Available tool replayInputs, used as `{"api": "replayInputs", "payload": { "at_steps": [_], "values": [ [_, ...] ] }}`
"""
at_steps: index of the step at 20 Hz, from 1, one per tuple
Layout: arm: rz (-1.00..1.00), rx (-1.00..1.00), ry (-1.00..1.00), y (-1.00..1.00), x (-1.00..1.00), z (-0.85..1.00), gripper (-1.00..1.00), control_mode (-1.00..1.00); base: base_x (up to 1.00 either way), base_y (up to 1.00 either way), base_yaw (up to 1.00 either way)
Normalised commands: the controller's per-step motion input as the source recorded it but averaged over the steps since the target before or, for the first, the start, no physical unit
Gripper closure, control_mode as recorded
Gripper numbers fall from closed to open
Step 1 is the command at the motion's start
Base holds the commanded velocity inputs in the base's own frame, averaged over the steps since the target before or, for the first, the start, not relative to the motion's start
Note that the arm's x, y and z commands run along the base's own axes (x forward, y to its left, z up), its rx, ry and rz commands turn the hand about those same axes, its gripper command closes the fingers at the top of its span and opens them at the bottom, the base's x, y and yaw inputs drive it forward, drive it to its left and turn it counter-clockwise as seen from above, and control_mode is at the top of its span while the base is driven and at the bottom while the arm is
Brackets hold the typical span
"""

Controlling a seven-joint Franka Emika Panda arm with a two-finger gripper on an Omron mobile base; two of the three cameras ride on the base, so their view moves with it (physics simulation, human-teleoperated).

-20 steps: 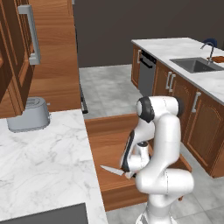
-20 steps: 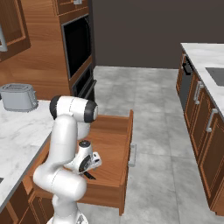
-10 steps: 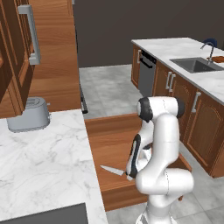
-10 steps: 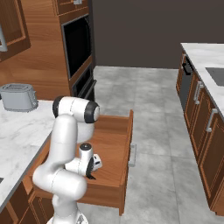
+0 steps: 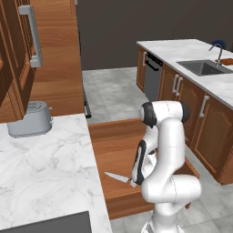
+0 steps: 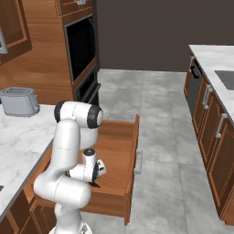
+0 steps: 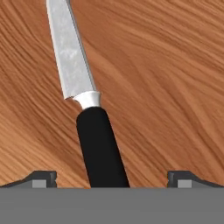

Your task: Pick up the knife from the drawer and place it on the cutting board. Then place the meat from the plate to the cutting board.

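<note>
The drawer (image 5: 119, 150) is seen pulled open beside the marble counter (image 5: 45, 168). The knife (image 5: 117, 177) is laid flat inside, its blade pointed counterward. A toaster (image 5: 29, 119) is parked behind.

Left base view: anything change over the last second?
The arm has sunk lower into the drawer, bringing the gripper down over the knife, its handle between the open fingertips. Nothing gripped yet. The knife, drawer and toaster stayed put.
</note>
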Motion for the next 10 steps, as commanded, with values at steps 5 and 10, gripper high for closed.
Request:
{"api": "replayInputs", "payload": {
  "at_steps": [5,10],
  "values": [
    [0.00,0.00,0.01,0.05,0.10,-0.17,1.00,-1.00,0.00,0.00,0.00],
    [0.00,0.00,0.01,0.07,0.07,-0.14,1.00,-1.00,0.00,0.00,0.00]
  ]
}}
